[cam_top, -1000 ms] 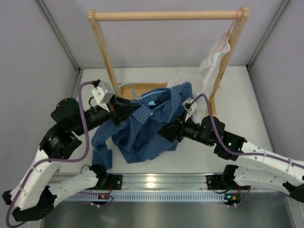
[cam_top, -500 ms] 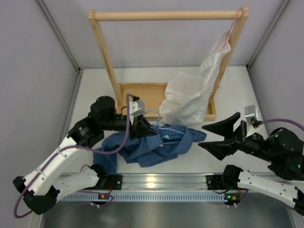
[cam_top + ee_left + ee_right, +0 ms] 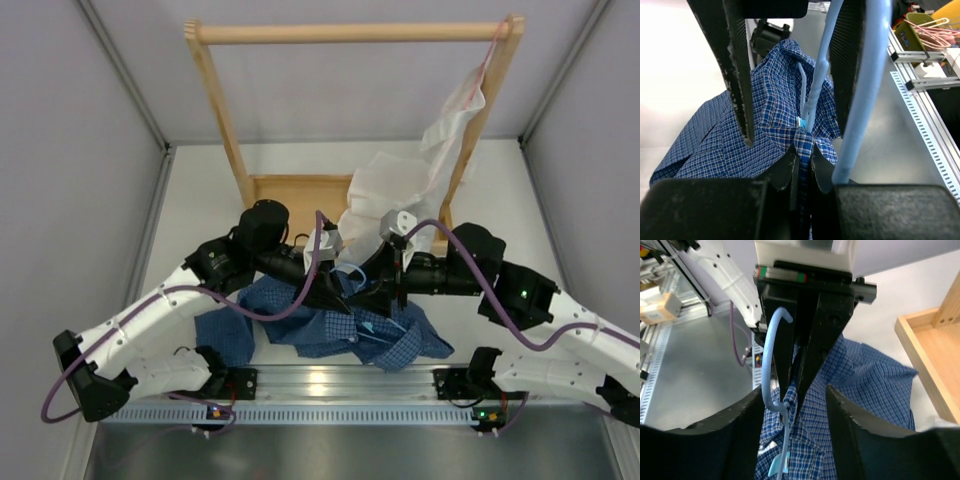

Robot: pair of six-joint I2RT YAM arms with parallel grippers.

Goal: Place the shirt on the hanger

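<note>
Left gripper (image 3: pixel 803 155), its two fingers pressed together, pinches a fold of the collar of the shirt (image 3: pixel 310 330) just beside the neck of the hanger (image 3: pixel 861 100); whether the wire itself is also in the grip cannot be told. Facing it from the other side, the right gripper (image 3: pixel 795 389) stands spread, and in the left wrist view its two dark fingers (image 3: pixel 737 75) flank the hanger's hook with no contact visible. The two arms meet over the middle of the one white table (image 3: pixel 500 220). Behind them stands one wooden rack (image 3: pixel 350 32) with a single top rail, rising from one shallow wooden tray (image 3: pixel 290 195). Two shirts are in view. One white shirt (image 3: pixel 390 205) hangs from the rail's right end on one pink hanger (image 3: pixel 490 50) and spills down over the tray's right side. The dark blue checked shirt hangs crumpled from the left gripper's tips in front of the tray, with its collar held well above the table. One light blue hanger is seen: its hook curves up out of the collar between the two grippers, and some of the rest of its wire shows against the cloth.
</note>
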